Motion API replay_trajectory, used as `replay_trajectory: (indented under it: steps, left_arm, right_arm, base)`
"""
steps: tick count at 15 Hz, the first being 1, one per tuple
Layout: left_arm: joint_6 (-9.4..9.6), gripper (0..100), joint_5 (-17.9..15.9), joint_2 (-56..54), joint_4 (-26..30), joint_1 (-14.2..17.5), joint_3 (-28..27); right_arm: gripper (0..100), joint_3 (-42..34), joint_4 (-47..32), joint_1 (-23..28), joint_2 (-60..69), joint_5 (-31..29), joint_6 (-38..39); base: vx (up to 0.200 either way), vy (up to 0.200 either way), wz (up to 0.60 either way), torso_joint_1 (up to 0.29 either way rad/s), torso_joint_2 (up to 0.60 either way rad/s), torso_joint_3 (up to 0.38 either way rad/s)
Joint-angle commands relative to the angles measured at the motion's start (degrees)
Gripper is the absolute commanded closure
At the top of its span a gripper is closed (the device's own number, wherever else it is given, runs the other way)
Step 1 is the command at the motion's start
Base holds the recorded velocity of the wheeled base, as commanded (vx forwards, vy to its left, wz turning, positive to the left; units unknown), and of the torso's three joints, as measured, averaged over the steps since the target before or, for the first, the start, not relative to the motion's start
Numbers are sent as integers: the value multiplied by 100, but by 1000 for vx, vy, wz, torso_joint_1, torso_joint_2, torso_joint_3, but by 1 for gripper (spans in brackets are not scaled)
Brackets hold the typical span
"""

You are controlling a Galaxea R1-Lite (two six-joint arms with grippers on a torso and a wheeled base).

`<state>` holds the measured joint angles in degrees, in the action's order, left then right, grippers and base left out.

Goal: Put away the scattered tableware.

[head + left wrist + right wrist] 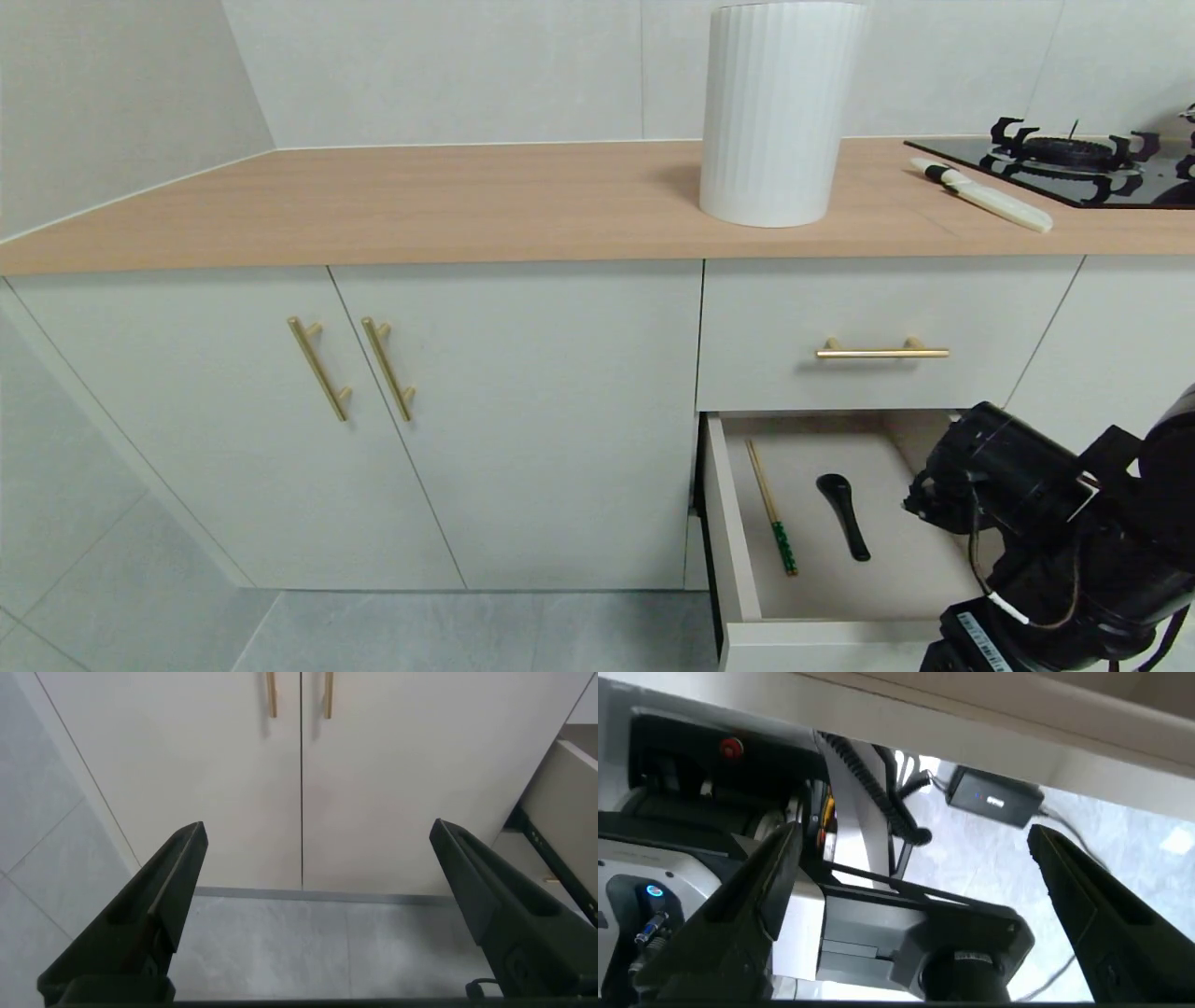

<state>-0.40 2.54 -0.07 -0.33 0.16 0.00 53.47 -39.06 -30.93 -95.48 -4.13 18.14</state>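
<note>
chopsticks and spoon lie in drawer

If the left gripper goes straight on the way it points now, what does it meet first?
Probably the lower part of the closed cabinet doors, near their seam; nothing lies before the left gripper. Depth is unclear: the grey floor might come first.

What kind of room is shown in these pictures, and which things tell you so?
Most likely a kitchen. A gas stove sits on the wooden countertop, and the open drawer below holds chopsticks and a black spoon.
</note>
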Motion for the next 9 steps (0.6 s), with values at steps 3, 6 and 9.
replay_trajectory:
  steps: [3, 6, 9]
  left_arm:
    - [-4, 0, 1, 7, -2, 2, 0]
    - [-4, 0, 1, 7, -2, 2, 0]
    - [-4, 0, 1, 7, -2, 2, 0]
  right_arm:
    - [0, 67, 39, 25, -472, -53, 137]
    - [0, -3, 487, 166, -454, -211, 137]
    - [0, -82, 856, 315, -445, -360, 146]
  base:
    - [0, 0, 0, 0, 0, 0]
    - [0, 0, 0, 0, 0, 0]
    - [0, 0, 0, 0, 0, 0]
